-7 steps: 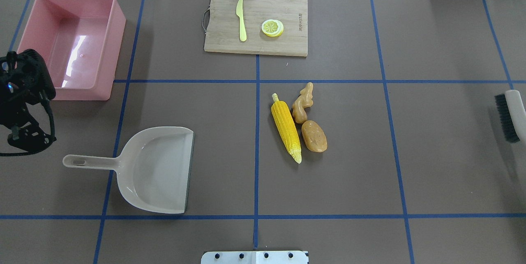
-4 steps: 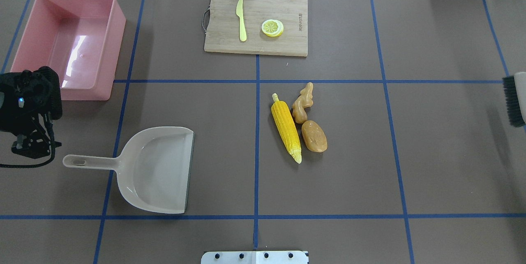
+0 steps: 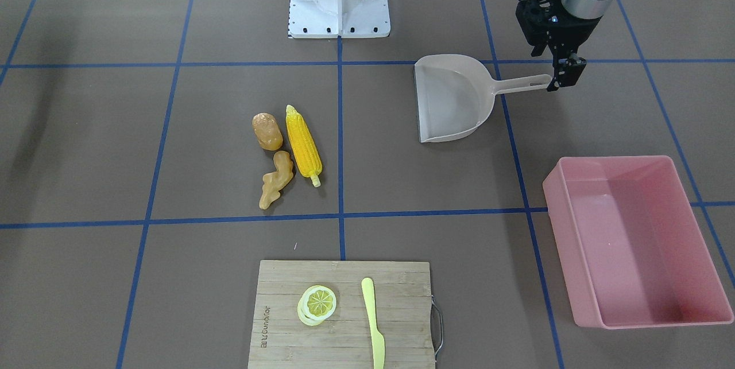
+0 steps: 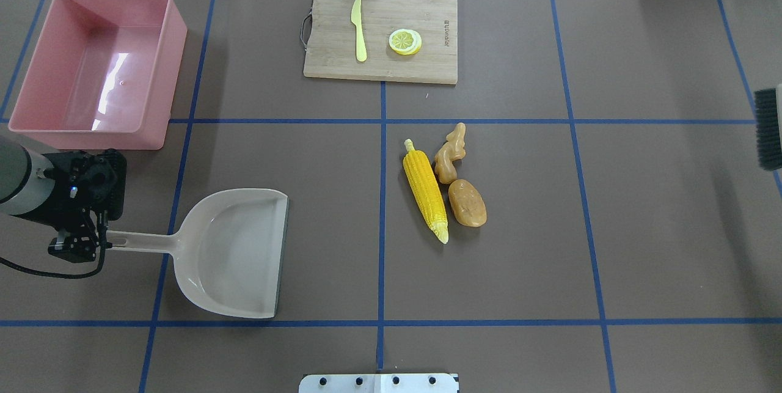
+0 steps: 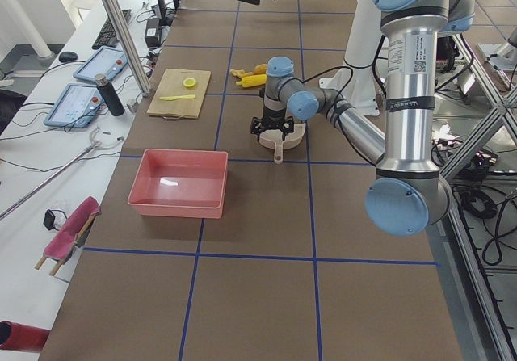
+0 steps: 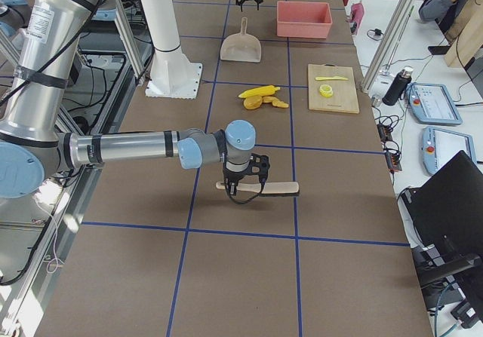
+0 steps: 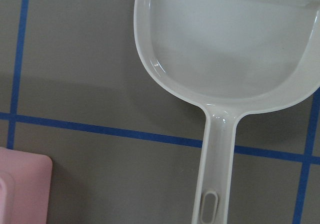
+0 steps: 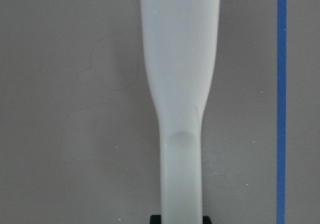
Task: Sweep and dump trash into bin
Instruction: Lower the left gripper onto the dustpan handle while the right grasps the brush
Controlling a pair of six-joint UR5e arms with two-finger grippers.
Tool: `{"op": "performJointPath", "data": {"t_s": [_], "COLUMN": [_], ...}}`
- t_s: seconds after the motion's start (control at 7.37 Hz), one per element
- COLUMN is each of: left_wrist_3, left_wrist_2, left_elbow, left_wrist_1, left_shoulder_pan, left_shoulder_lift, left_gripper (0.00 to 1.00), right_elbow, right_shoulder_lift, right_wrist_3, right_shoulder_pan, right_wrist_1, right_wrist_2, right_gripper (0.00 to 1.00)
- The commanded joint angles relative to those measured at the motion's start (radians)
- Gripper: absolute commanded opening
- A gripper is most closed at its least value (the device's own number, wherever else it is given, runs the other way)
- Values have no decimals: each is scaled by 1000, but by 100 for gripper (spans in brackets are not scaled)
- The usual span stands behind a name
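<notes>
In the overhead view the brush [image 4: 768,130] is cut off at the right edge. The right gripper [image 6: 243,190] shows only from the side, at the brush's handle, but it is clamped, and the jaws of the left gripper [image 4: 76,247] stand wide open. The left arm reaches in low from the left, its gripper pointing down over the handle end of the dustpan [image 4: 238,252]. The corn cob [image 4: 426,188], ginger root [image 4: 450,151] and potato [image 4: 467,202] lie bunched just right of centre, with the pink bin [image 4: 174,57] at the far left.
</notes>
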Motion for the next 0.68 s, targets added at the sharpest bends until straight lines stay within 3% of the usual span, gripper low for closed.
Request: {"op": "performJointPath", "data": {"t_s": [0.0,0.27,0.41,0.54], "left_wrist_3": [1,1,-2,-3], "left_wrist_2": [-13,-39,-37,-54], "left_elbow": [30,106,137,163], "left_wrist_1": [-8,-60,-64,-65], "left_shoulder_pan": [29,29,29,29], "left_shoulder_lift": [-22,-38,-51,-69], "left_gripper": [98,98,98,98], "right_elbow": [3,20,20,87], "right_shoulder_lift": [7,47,44,61], "right_wrist_3": [15,18,52,187], "right_shoulder_pan": [52,50,49,49], "right_wrist_1": [2,-2,12,15], "right_wrist_2": [43,88,165,193], "right_gripper": [0,0,0,0]}}
